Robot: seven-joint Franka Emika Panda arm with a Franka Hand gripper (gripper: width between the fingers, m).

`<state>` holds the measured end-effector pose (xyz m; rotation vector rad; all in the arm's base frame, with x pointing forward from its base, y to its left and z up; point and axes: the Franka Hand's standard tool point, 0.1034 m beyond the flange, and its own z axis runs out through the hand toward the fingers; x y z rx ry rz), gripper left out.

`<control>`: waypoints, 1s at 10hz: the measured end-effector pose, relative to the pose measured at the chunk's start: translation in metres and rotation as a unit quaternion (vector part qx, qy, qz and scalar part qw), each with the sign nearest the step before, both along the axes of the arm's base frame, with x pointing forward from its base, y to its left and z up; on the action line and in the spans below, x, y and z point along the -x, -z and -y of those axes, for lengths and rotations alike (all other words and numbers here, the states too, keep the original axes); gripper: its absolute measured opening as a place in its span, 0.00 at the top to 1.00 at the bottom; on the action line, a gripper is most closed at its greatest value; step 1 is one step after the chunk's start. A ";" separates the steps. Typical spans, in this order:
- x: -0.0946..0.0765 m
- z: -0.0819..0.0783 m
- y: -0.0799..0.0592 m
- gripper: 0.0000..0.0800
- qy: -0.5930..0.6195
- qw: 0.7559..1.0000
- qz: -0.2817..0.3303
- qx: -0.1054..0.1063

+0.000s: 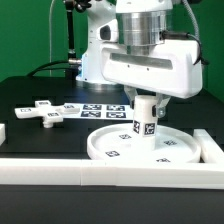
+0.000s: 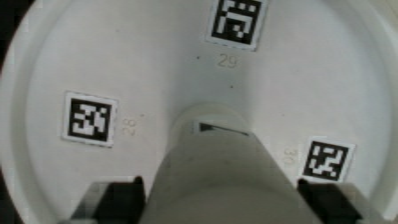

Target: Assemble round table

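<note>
White post [image 1: 143, 118] in pincer [image 2: 217, 196], base hidden, disc [image 2: 111, 50] cropped

Exterior frontal; wrist close over disc [image 2: 143, 50]

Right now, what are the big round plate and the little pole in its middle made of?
The round disc looks like white plastic, smooth and matte, with a moulded raised rim. The post seems to be the same white plastic, smooth and evenly coloured. The black-and-white tags on both look like printed stickers, though that's uncertain.
</note>
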<state>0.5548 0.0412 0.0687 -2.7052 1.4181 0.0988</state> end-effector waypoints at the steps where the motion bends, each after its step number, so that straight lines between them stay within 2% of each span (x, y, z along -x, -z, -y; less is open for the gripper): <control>1: 0.000 0.000 0.000 0.49 0.032 0.999 -0.003 -0.004; 5: -0.002 0.001 0.001 0.49 0.259 0.965 -0.015 -0.036; 8: -0.005 0.001 0.000 0.49 0.408 0.910 -0.016 -0.062; 10: -0.006 0.001 0.000 0.49 0.441 0.894 -0.021 -0.069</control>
